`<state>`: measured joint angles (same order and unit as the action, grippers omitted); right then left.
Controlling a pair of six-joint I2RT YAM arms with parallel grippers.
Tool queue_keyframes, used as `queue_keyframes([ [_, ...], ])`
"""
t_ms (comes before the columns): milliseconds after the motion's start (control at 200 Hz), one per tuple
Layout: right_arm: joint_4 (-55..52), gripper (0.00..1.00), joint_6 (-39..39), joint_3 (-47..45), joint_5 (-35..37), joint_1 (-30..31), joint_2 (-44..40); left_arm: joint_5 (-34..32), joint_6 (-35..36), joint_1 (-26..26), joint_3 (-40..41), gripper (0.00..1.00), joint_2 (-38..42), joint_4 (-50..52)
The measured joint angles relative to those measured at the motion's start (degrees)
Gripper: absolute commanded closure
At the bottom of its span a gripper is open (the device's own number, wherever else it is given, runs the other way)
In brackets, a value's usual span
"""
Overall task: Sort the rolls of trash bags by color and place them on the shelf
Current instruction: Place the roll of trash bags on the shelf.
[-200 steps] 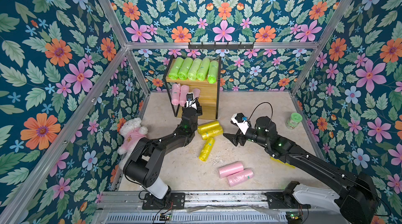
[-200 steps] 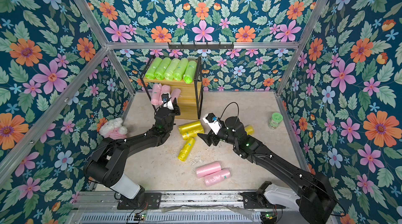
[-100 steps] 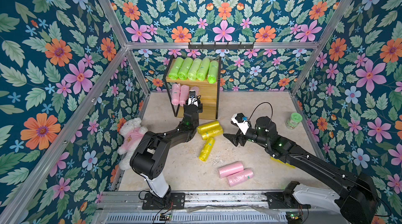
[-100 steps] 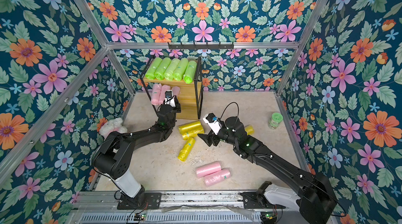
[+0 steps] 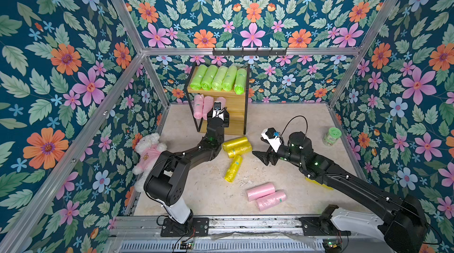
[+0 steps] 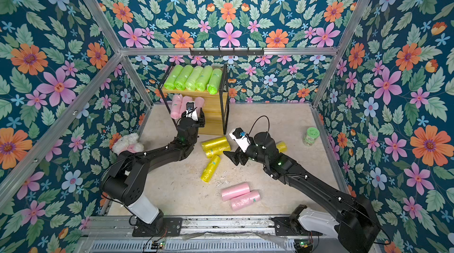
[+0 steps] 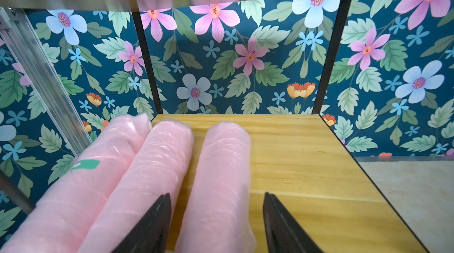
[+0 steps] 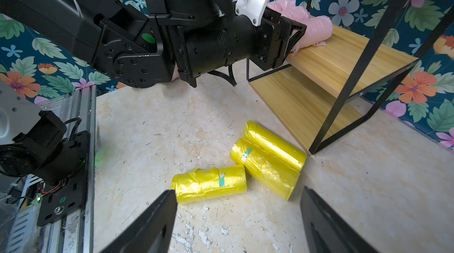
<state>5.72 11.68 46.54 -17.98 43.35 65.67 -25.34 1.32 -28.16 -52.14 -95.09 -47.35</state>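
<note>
Seemingly, left gripper (image 7: 216, 194) jaws loosely flank pink roll (image 7: 221, 155).

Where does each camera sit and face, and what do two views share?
Both top views: high above the robot, looking down on shelf, left arm, right arm.
Left wrist: on the left arm, facing into the shelf's middle tier at three pink rolls; open left gripper shows.
Right wrist: on the right arm, angled down at three yellow rolls; open right gripper and the left arm show.
Shared: both wrist views show the pink rolls.

Glossy crinkled plastic rolls (image 7: 216, 178) on wooden shelf (image 7: 307, 165) (smooth-grained).
</note>
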Motion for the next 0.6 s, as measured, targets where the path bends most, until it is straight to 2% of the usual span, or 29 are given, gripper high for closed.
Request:
queue_keyframes([
  [305, 0.1, 0.17, -0.8, -0.6, -0.2, 0.0, -0.3, 3.9, -5.4, -0.1, 3.8, 0.29, 7.0, 4.7],
  [535, 0.3, 0.17, -1.7, -0.8, -0.7, 0.0, -0.5, 10.5, -10.3, -0.1, 4.9, 0.28, 13.9, 12.5],
  [600, 0.4, 0.17, -2.0, -0.9, -1.1, 0.0, -0.5, 12.3, -11.4, -0.1, 4.9, 0.31, 15.8, 15.7],
])
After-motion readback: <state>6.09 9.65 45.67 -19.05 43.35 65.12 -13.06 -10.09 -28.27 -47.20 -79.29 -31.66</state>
